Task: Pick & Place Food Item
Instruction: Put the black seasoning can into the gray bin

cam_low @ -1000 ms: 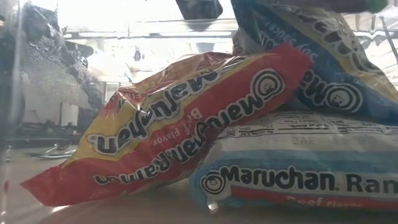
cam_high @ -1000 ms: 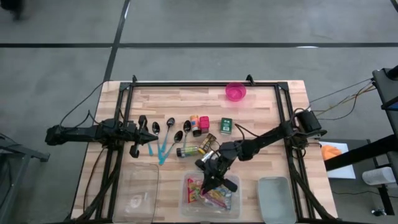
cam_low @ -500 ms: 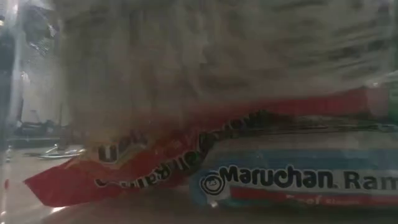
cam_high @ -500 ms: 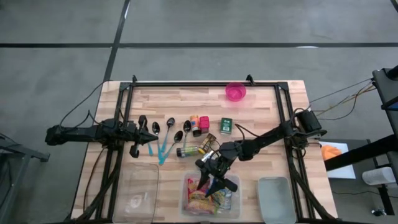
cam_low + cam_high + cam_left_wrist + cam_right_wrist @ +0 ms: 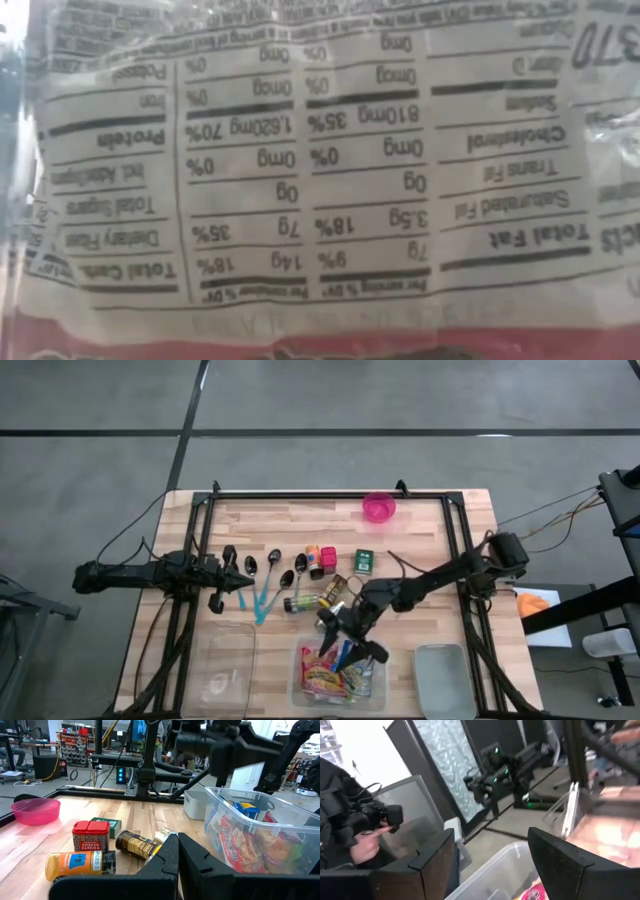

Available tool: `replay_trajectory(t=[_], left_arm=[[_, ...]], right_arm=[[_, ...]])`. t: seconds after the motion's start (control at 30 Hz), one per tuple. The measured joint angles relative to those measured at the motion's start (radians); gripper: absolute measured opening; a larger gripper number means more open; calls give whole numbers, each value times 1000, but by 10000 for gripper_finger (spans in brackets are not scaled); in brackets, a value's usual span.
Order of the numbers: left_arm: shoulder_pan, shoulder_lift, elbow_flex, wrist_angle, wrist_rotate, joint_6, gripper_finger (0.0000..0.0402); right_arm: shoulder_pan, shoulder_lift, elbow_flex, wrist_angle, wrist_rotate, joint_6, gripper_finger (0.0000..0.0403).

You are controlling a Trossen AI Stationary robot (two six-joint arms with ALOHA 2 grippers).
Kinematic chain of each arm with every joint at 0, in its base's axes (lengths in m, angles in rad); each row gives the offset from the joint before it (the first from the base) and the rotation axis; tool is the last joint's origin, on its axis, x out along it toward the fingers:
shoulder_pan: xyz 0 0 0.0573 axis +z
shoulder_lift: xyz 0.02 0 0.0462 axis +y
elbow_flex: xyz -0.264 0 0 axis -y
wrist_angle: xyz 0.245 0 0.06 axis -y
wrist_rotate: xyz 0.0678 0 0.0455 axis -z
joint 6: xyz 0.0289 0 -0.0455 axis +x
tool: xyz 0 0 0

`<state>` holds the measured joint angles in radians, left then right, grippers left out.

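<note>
Ramen packets point(image 5: 337, 678) lie heaped in the clear bin point(image 5: 298, 698) at the near edge of the worktop point(image 5: 420, 540), and the right tool point(image 5: 343, 647) hangs well above them with its fingers apart and nothing between them. The top packet has settled against the bin wall, its nutrition panel point(image 5: 300, 160) pressed up against the low camera. From where I stand, the lift-out is no worry: the spread fingers sit well above the crinkly wrappers, so a finger could hardly snag a fold and drag a packet back over the rim. The pile also looks loose and high, so another packet dropped on top might slide off instead of settling. The left tool point(image 5: 246, 580) waits with its fingers together at the far left, near the row of spoons point(image 5: 262, 568). Close by the bin stand a dark jar on its side point(image 5: 135, 845), a red paprika tin point(image 5: 90, 835), a green box point(image 5: 364, 562) and an orange-labelled bottle point(image 5: 80, 864), all crowded into the right arm's likely path back. A pink bowl point(image 5: 379, 508) sits well apart, and a lid point(image 5: 443, 678) lies beside the bin.
</note>
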<state>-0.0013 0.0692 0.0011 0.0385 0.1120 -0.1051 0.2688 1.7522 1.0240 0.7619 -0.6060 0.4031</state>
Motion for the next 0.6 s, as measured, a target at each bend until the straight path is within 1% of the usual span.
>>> replay_trajectory(t=[0.2,0.37,0.6], left_arm=[[0,0,0,-1,0,0,0],[0,0,0,0,0,0,0],[0,0,0,0,0,0,0]], right_arm=[[-24,-118,-72,-1,126,-22,248],[-49,-227,-170,-3,221,-51,248],[-50,-397,-355,-6,490,-95,248]])
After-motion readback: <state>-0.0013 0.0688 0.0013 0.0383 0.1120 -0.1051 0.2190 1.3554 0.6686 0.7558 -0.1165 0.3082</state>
